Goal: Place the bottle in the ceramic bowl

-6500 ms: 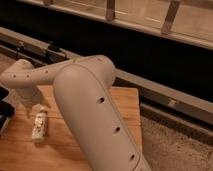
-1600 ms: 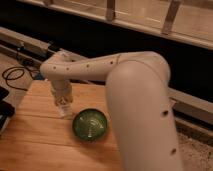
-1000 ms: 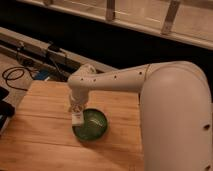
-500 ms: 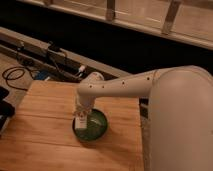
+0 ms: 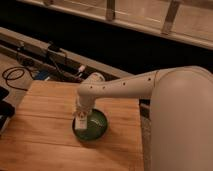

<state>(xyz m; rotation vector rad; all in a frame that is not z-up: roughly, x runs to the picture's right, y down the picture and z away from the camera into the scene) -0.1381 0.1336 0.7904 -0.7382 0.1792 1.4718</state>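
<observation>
The dark green ceramic bowl [image 5: 96, 128] sits on the wooden table [image 5: 45, 120], a little right of its middle. My gripper [image 5: 81, 114] points down over the bowl's left part and is shut on the small whitish bottle [image 5: 81, 123]. The bottle hangs upright with its lower end inside the bowl's left rim. I cannot tell whether it touches the bowl's bottom. My pale arm [image 5: 125, 87] reaches in from the right and hides the table's right back corner.
A black object [image 5: 5, 107] lies at the table's left edge. Cables [image 5: 17, 75] and a small box [image 5: 54, 50] lie on the floor behind the table, by a long metal rail [image 5: 30, 42]. The table's right edge [image 5: 140, 140] runs beside grey floor.
My gripper has carried the bottle rightward from the table's left part to the bowl. In the last half second it has held the bottle still in the bowl's left side.
</observation>
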